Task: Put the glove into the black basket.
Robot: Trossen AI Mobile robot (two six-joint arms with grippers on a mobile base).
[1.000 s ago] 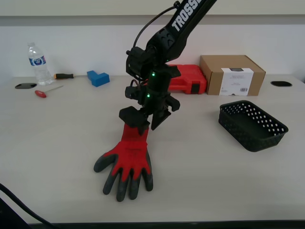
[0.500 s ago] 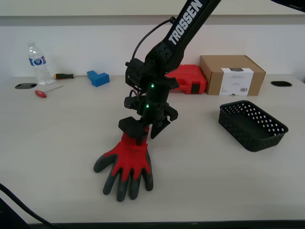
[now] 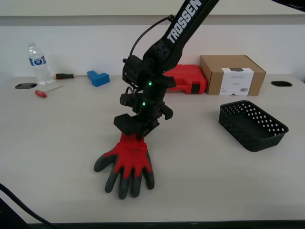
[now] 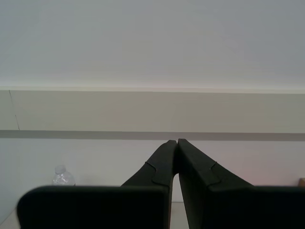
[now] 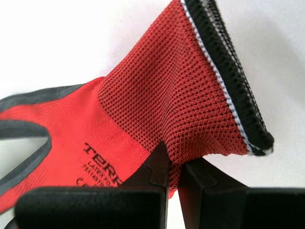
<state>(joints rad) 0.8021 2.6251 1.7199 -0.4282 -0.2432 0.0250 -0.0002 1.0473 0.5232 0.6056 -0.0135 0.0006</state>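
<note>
The red knit glove (image 3: 126, 162) lies flat on the table near its front edge, dark fingertips toward the camera. Its cuff points at my first gripper (image 3: 135, 132), which reaches down from above. In the first wrist view the jaws (image 5: 172, 164) are shut on a fold of the red cuff (image 5: 167, 95), which is bunched up off the table. The black basket (image 3: 252, 125) stands empty at the exterior view's right, well apart from the glove. My second gripper (image 4: 177, 143) is shut and empty, facing a white wall, and does not show in the exterior view.
A brown cardboard box (image 3: 232, 74) and a red tool case (image 3: 188, 78) stand at the back right. A blue block (image 3: 97, 78), a water bottle (image 3: 38, 63) and two screwdrivers (image 3: 47, 91) lie at the back left.
My first gripper has lowered onto the glove's cuff and closed on it. The glove's hand and fingers have barely moved.
</note>
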